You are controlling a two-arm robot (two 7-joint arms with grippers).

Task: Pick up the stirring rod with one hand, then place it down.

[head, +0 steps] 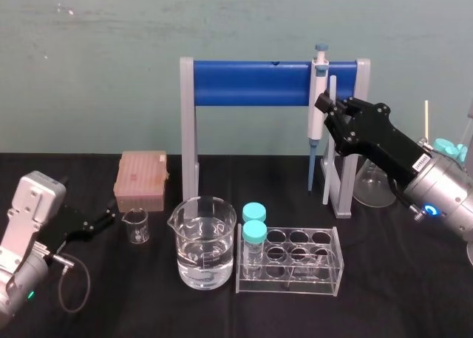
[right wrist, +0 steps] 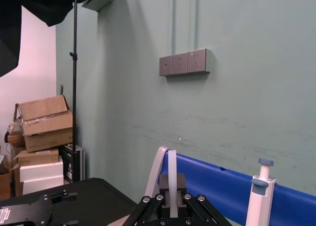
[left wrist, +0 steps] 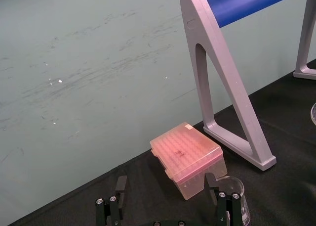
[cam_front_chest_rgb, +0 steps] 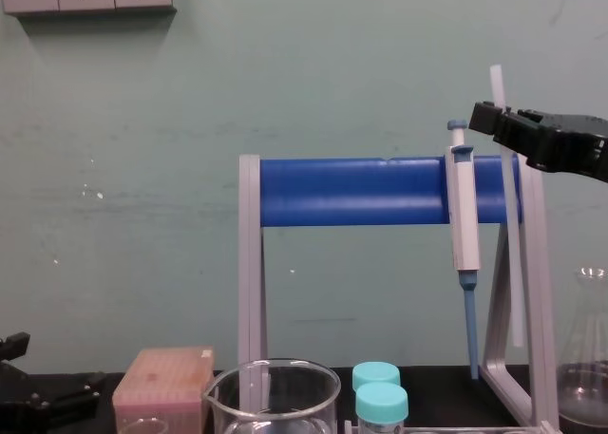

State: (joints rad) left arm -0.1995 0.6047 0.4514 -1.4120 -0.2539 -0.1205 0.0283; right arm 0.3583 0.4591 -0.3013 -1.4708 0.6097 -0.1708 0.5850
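Beaker nearest. Left end effector parked low at left, jaws apart. Right end effector clamped on rod near its top. Rod near-upright, just beside pipette, lower end hanging towards desk. Set-down likely downward.

Head cam looks down over the whole table, chest cam sits low facing the wall; both share the blue rack and pipette. Left wrist cam's close on the pink tip box, right wrist tilts up past the stirring rod, probably near the rack
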